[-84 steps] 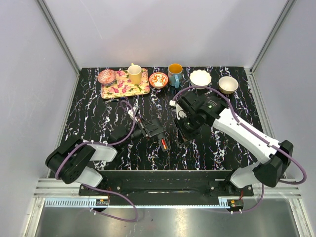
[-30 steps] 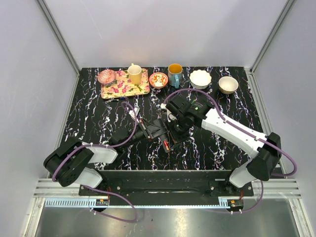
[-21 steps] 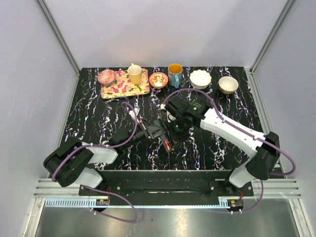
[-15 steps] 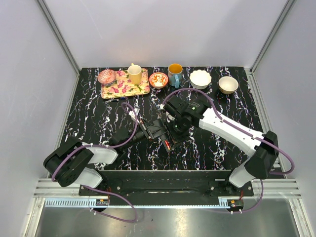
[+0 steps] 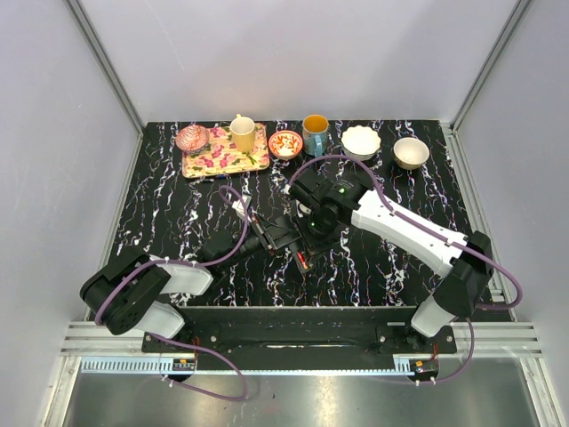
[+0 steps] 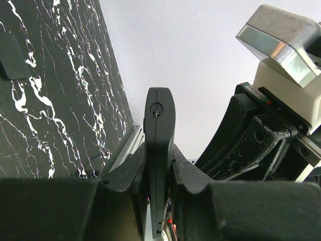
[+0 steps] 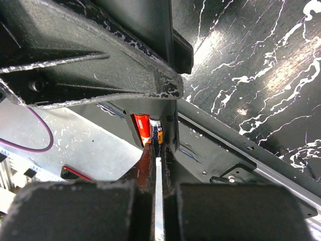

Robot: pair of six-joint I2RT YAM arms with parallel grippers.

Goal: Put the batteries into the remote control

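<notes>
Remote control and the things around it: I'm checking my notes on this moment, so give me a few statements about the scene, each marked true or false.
The left gripper clamps the remote control edge-on. True.
The right gripper stands wide open. False: it is shut, its tips right by the remote control.
A yellow cup stands on the floral tray. True.
The blue mug stands on that tray too. False: it stands on the table, to the right of the small red bowl.
</notes>
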